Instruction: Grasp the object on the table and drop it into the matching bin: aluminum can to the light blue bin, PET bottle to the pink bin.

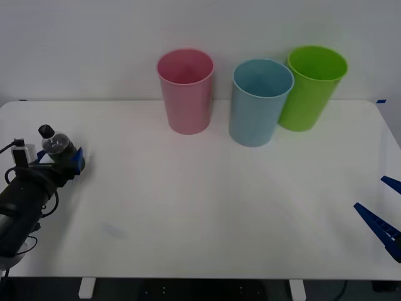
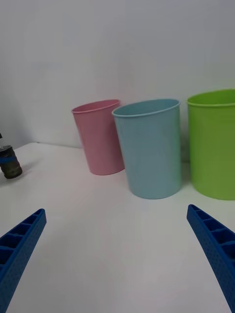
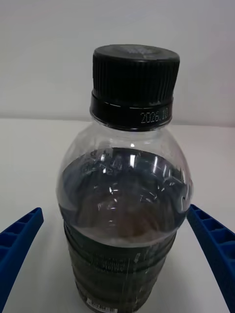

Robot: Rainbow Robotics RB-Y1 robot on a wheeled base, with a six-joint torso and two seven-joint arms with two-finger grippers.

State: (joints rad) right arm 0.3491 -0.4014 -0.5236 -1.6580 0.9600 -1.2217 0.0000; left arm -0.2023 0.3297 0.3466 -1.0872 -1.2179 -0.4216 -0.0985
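While the PET bottle [image 1: 55,147] stands upright near the table's [image 1: 207,213] edge at about 9 o'clock in the front view, the left gripper [image 1: 62,162] sits around it. Its blue fingers [image 3: 19,244] are spread wide, one on each side of the bottle, and a small gap shows on both sides, so they are not squeezing it. The bottle has a black cap [image 3: 134,80] and dark drink inside.

Lots of open white table lies between the bottle and the bins. The table is flat, white and smooth, with a plain white wall [image 1: 75,44] behind it.

At 12 o'clock stands the pink bin [image 1: 185,91], near the far edge. Just beside it, toward 1 o'clock, is the light blue bin [image 1: 260,101], and a lime green bin [image 1: 311,86] stands behind and beside that one, very close to it. All three are upright with open tops.

Down at 4 o'clock, by the table's edge, the right gripper [image 1: 390,216] waits with its fingers wide apart, holding nothing. It is well apart from the bins and the bottle.
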